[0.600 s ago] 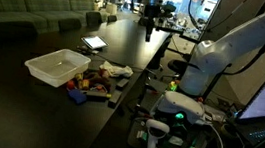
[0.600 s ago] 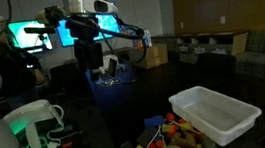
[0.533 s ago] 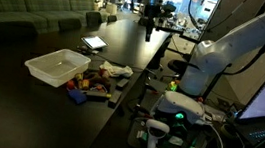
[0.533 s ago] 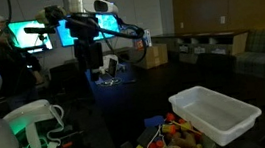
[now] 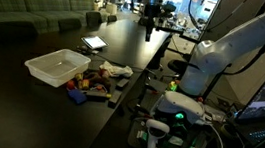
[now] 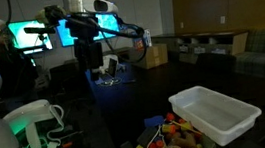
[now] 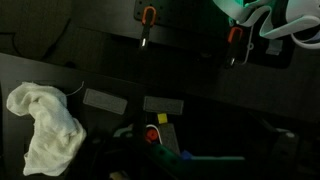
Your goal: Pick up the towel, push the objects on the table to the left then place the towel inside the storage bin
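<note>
Long black table (image 5: 47,115) fills most of the scene, white Franka arm (image 5: 231,45) at its edge. Step in hand: picking up the towel, not yet begun. Translucent white storage bin (image 5: 55,68) sits well below the fingers and off to one side, looks empty. The heap of small toys (image 5: 94,80) in red, yellow, blue and brown lies just beside the bin, also far under the fingers. Towel (image 7: 45,125): small whitish-grey cloth, crumpled into soft folds, lying on the tabletop well below the fingers, at lower left in the wrist view. Gripper (image 6: 90,73) hangs high over the table, fingers spread wide, nothing between them. To do it well, I'd say: bring the fingers right above the thickest bunch of cloth, come straight down till the tips nearly meet the tabletop, pinch a raised fold rather than a thin edge so enough fabric hangs for sweeping, keep clear of the toys on the way down. Soft cloth will likely droop or slip if caught by one corner
</note>
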Controlling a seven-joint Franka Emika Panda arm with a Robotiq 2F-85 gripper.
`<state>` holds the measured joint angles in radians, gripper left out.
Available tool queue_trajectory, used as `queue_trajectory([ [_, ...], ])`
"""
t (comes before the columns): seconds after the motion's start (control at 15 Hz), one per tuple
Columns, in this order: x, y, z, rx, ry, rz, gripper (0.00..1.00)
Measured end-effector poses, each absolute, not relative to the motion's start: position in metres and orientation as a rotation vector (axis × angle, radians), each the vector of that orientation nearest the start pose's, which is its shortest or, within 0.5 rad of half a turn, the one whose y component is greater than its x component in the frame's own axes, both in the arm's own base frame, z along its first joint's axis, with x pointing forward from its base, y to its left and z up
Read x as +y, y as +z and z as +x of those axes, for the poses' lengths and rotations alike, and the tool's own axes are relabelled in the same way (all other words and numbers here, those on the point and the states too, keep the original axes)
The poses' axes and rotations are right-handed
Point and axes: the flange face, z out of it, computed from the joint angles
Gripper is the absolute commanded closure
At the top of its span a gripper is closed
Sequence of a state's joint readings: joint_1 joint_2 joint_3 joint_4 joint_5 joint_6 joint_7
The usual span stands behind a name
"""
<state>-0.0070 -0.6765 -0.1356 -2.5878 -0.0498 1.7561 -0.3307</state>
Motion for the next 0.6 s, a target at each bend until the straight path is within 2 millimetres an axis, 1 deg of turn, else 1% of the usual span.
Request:
queue_trajectory([
  [0.2,-0.052,0.456,0.323,-0.364,0.235,-3.040,0.00],
  [0.33,-0.053,0.453,0.327,-0.371,0.221,-3.055,0.00],
  [0.47,-0.054,0.445,0.336,-0.378,0.185,-3.076,0.00],
  [0.6,-0.057,0.429,0.351,-0.393,0.127,-3.104,0.00],
])
